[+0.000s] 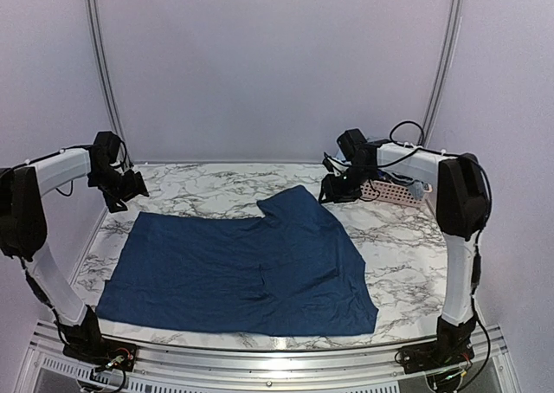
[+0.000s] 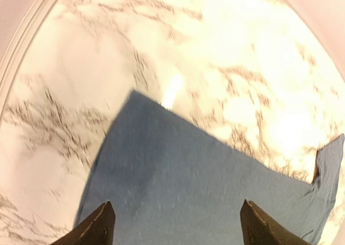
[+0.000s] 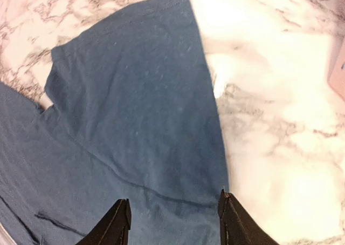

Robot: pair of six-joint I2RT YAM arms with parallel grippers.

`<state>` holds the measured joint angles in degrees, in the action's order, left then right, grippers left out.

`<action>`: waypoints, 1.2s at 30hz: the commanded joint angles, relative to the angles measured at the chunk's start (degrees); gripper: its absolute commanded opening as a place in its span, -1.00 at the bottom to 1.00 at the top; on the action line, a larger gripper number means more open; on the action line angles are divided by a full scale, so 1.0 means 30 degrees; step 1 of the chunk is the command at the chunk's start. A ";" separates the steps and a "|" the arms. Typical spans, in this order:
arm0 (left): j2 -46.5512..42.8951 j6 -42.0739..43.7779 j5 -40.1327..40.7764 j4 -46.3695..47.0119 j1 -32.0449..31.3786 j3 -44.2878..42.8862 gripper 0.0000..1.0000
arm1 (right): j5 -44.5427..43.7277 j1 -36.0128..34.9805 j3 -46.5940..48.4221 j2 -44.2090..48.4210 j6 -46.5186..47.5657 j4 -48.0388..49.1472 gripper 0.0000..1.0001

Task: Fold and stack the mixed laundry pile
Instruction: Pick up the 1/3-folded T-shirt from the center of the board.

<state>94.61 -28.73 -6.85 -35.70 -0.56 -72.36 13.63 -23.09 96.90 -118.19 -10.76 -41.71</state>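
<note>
Shirt, long axis apparently left-right

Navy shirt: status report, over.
Left gripper open, right gripper open, both empty. Navy shirt spread flat on table, unfolded. Pink basket far right, clear of shirt.

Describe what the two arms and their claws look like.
The left arm and right arm are built from white links joined by bulky black joint housings. Thin black cables loop near the right wrist. The left claw and right claw are black, each with two dark fingers that taper to points.
</note>
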 commanded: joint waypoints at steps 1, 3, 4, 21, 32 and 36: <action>0.1765 0.1650 -0.0800 0.0271 0.0988 -0.1794 0.60 | -0.1456 0.0114 0.3581 -0.2513 0.0566 -0.0176 0.01; 0.2345 0.1881 -0.0860 0.0268 0.1149 -0.2263 0.57 | -0.1858 0.0110 0.4773 -0.3592 0.0717 -0.0615 -0.01; 0.2582 0.1943 -0.0903 0.0292 0.1214 -0.2437 0.55 | -0.1984 0.0124 0.5274 -0.4103 0.0776 -0.0874 -0.03; 0.4194 0.3514 -0.0397 0.1115 0.1270 -0.3595 0.42 | -0.3634 -0.0579 0.3598 -0.6083 0.1916 -0.0918 -0.60; 0.5562 0.4692 -0.2892 0.1696 0.2457 -0.3613 0.51 | -0.3735 0.0757 0.6885 -0.7062 0.3172 -0.1011 -1.00; 0.5538 0.4955 -0.2560 0.1969 0.2495 -0.3531 0.46 | -0.3769 0.1092 0.8336 -0.7594 0.3197 -0.1250 -1.00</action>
<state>111.09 -15.40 -13.13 -31.31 6.61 -81.91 2.92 -21.63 117.01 -138.80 -2.46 -44.73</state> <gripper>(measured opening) 0.739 0.001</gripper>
